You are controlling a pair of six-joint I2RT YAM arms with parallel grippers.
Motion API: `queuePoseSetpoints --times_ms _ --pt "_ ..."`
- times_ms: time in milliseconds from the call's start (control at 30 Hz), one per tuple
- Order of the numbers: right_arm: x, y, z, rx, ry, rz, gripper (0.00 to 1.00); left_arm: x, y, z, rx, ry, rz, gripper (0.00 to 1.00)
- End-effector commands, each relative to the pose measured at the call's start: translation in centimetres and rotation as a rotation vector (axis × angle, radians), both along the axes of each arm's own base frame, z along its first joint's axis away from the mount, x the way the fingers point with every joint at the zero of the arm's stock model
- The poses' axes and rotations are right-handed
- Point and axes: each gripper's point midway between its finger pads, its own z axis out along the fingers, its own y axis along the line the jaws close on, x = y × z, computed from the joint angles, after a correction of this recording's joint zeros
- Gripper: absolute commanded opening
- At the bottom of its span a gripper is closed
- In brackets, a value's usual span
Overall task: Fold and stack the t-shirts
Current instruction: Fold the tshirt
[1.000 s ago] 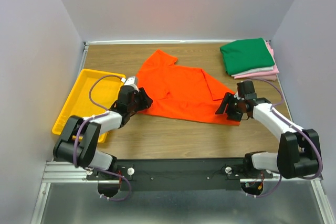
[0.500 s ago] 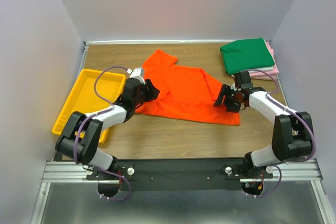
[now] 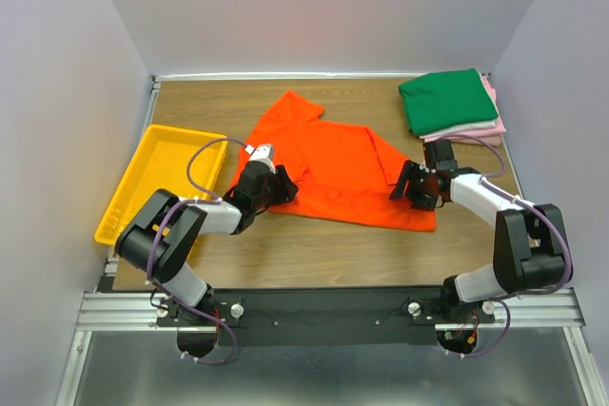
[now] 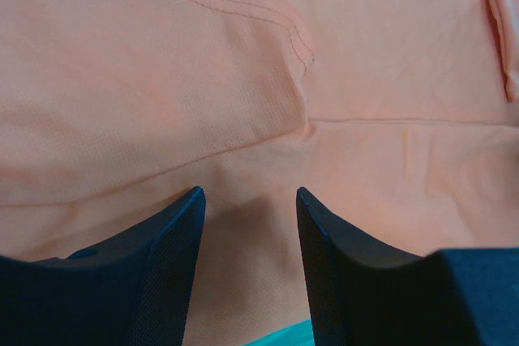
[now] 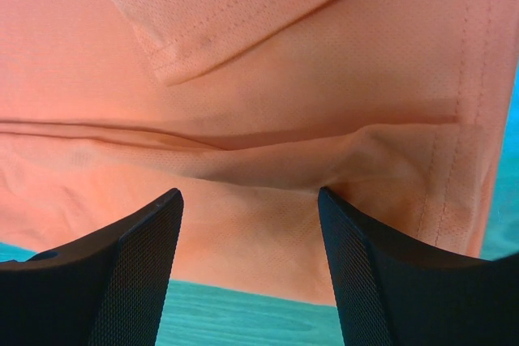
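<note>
Left gripper (image 4: 247,194): jaws a narrow gap apart, empty, low over the near left edge of the orange t-shirt (image 3: 333,168).
Right gripper (image 5: 250,194): jaws wider, empty, straddling a crease by the near right hem.
Placement, as judged: one gripper at each end of the near edge, ready for a paired pinch and fold.
Orange t-shirt: unfolded, flat mid-worktop (image 3: 314,249); long axis diagonal, sleeve tip far left, hem corner near right.
Folded stack: dark green t-shirt (image 3: 447,102) over pink t-shirt (image 3: 476,132), far right corner.
Yellow tray (image 3: 143,187): left.
</note>
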Motion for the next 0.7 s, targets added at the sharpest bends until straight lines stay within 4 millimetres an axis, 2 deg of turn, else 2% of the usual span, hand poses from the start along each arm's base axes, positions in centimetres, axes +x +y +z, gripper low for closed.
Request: queuePoseSetpoints --times_ms 0,133,200,267,333,433,467,567,667 --pt "-4.7 -1.2 -2.3 -0.043 0.128 -0.045 0.75 -2.5 1.2 -2.0 0.045 0.06 0.067 0.57" --pt "-5.3 -0.7 -1.5 -0.007 0.124 -0.051 0.75 -4.5 0.7 -2.4 0.041 0.085 0.063 0.57" --pt "-5.0 -0.7 -0.9 -0.009 0.104 -0.057 0.75 -5.4 0.8 -2.4 0.04 0.094 0.066 0.57" --pt "-4.3 -1.0 0.6 -0.018 0.068 -0.064 0.75 -6.1 0.4 -2.1 0.032 0.093 0.06 0.57" --pt "-3.7 -0.7 2.0 -0.009 0.038 -0.044 0.73 -6.6 0.0 -1.0 0.026 0.082 0.051 0.57" --pt "-1.5 -0.1 5.7 0.005 -0.078 0.01 0.73 -6.4 0.1 0.9 0.019 0.05 0.063 0.58" --pt "-0.5 -0.2 7.1 0.001 -0.123 0.014 0.72 -6.1 0.2 2.2 0.013 0.025 0.072 0.58" --pt "0.9 -0.5 8.2 -0.033 -0.162 0.028 0.72 -5.1 0.3 4.5 0.018 -0.026 0.09 0.59" --pt "2.2 -0.5 7.7 -0.053 -0.146 0.048 0.69 -4.4 0.2 6.6 0.023 -0.071 0.089 0.6"
